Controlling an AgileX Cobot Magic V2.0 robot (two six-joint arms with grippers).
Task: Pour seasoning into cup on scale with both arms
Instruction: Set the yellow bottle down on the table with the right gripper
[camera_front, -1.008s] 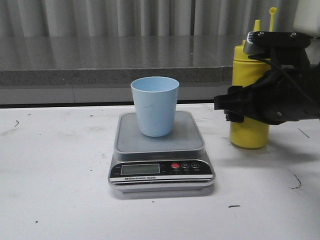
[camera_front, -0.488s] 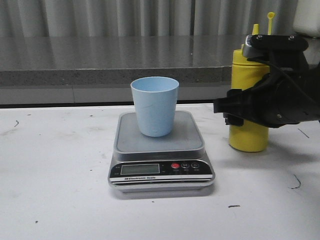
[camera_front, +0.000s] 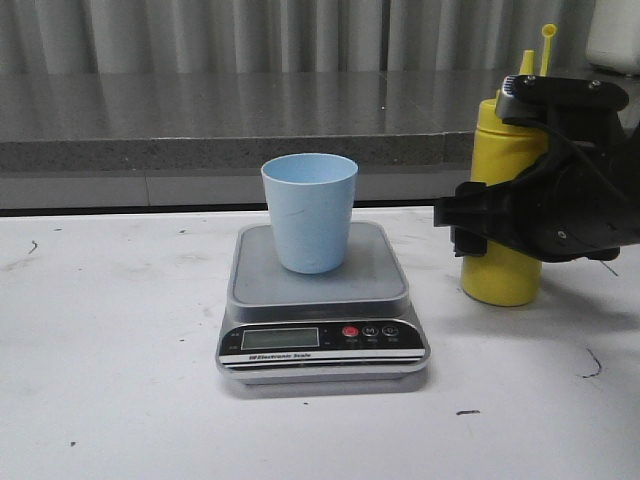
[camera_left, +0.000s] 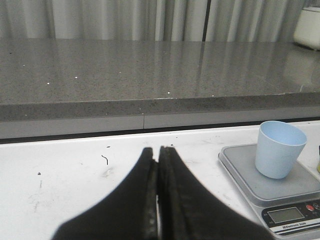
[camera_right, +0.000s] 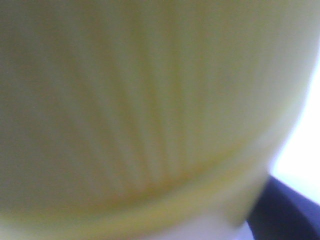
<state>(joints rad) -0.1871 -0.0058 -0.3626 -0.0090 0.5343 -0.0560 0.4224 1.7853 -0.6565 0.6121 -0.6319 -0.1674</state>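
Note:
The light blue cup (camera_front: 310, 212) stands upright on the grey platform of the silver scale (camera_front: 322, 342), mid-table. The yellow seasoning bottle (camera_front: 500, 278) is upright to the right of the scale, its nozzle and tethered cap pointing up. My right gripper (camera_front: 468, 228) is open round the bottle's middle from the right. The bottle's yellow wall (camera_right: 140, 110) fills the right wrist view, blurred. My left gripper (camera_left: 158, 151) is shut and empty over the white table, left of the scale (camera_left: 287, 194) and cup (camera_left: 279, 149). It is outside the front view.
A grey stone ledge (camera_front: 220, 120) runs along the back of the white table (camera_front: 110, 380), with curtains behind it. A white container (camera_front: 615, 35) stands at the far right on the ledge.
The right gripper and the yellow bottle have shifted slightly to the right together. The cup, the scale and their positions are unchanged.

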